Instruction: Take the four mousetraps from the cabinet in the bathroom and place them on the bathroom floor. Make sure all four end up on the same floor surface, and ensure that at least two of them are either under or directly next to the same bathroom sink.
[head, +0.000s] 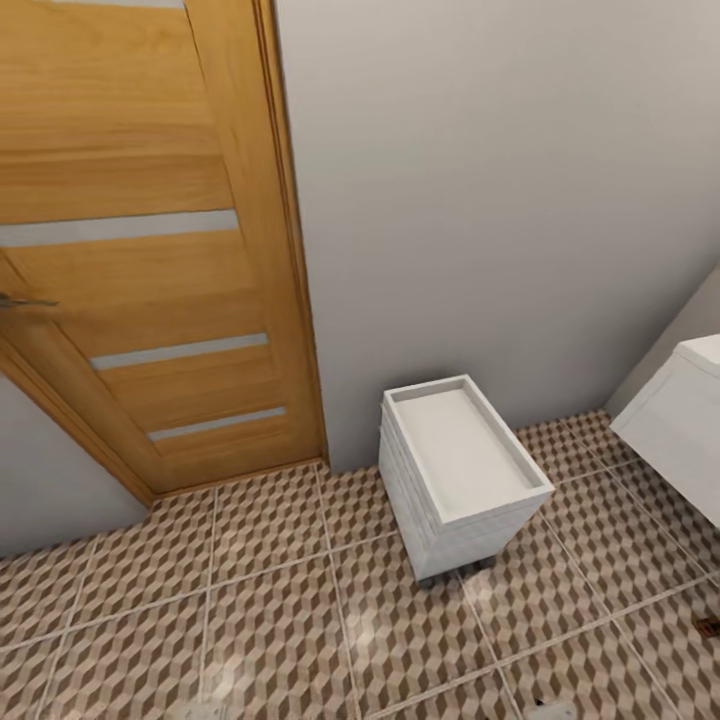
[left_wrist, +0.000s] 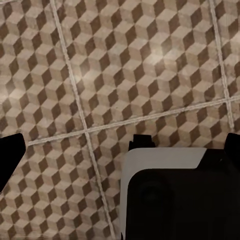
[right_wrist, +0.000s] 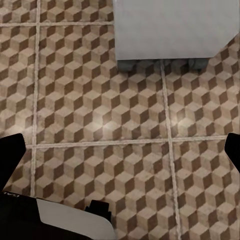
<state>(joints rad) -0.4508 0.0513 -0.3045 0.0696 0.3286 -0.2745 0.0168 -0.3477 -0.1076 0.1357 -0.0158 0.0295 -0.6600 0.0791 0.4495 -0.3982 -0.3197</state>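
Both grippers spread open, empty, over bathroom floor (head: 250, 600). Risk: base clipping white drawer cart (head: 460, 475) at 1 o'clock while turning.

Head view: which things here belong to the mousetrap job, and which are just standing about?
Job:
- floor, the cube-pattern tiles where traps must end up
- sink unit, white, at the right edge

Not the job:
- wooden door
- white drawer unit on castors
- grey wall
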